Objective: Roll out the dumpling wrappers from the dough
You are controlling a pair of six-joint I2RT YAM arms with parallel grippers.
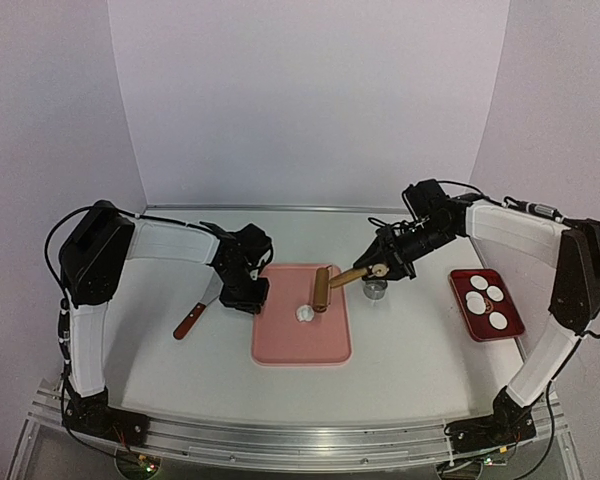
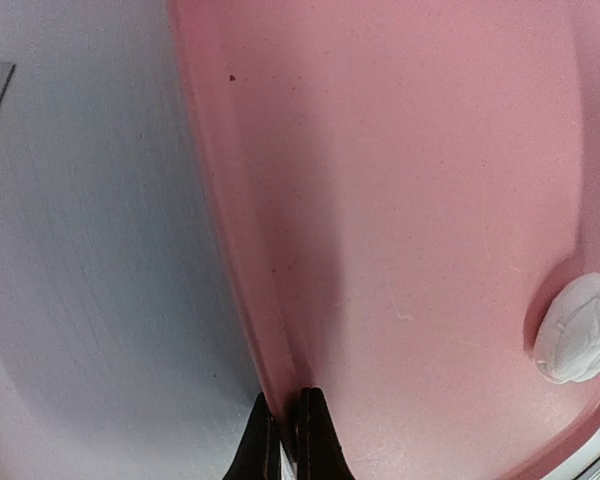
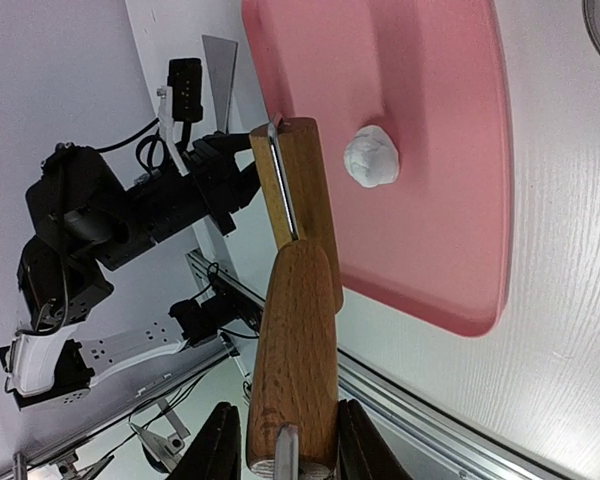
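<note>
The top view is the only one that gets the whole layout. The pink board (image 1: 300,345) sits mid-frame with the dough (image 1: 305,313) as a small white lump on its upper half. 4 dumpling wrappers (image 1: 477,283) lie in a red tray (image 1: 462,297) over at the right, and neither wrist cam catches that tray.

The right wrist cam clears up what's mushy from above. The right gripper (image 3: 285,445) has its 2 fingers clamped on either side of the rolling pin (image 3: 298,200) handle, and the roller points up-frame, just left of the dough. I can't tell if the roller actually touches the board.

On the left wrist cam, the left gripper (image 2: 285,440) has its fingers closed at the bottom edge with the board's raised rim between them. The dough is way off at the right edge there.

The scraper (image 1: 195,315) shows only as a grey corner in that cam's upper left. The metal ring (image 1: 376,289) is chopped off at the top right of the right wrist view.
</note>
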